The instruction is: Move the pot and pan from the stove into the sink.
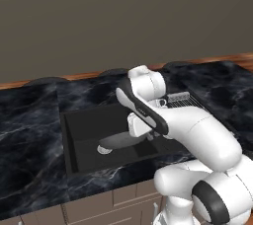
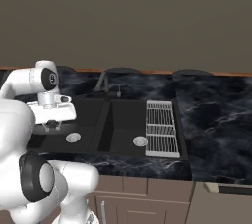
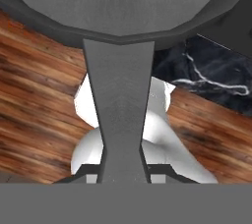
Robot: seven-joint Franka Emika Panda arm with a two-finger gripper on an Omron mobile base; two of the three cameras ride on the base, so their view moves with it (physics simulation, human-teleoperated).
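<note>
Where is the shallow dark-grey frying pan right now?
The shallow dark-grey frying pan hangs over the dark rectangular sink in the left base view, its thin handle gripped by the pincer.

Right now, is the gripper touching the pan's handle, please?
Touching. In the hand view the pan handle runs straight down between the gripper fingertips, which are shut on it.

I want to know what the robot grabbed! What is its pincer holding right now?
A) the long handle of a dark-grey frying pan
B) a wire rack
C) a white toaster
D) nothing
A: in the hand view the pincer is shut on the long flat grey handle of the round dark-grey frying pan.
</note>
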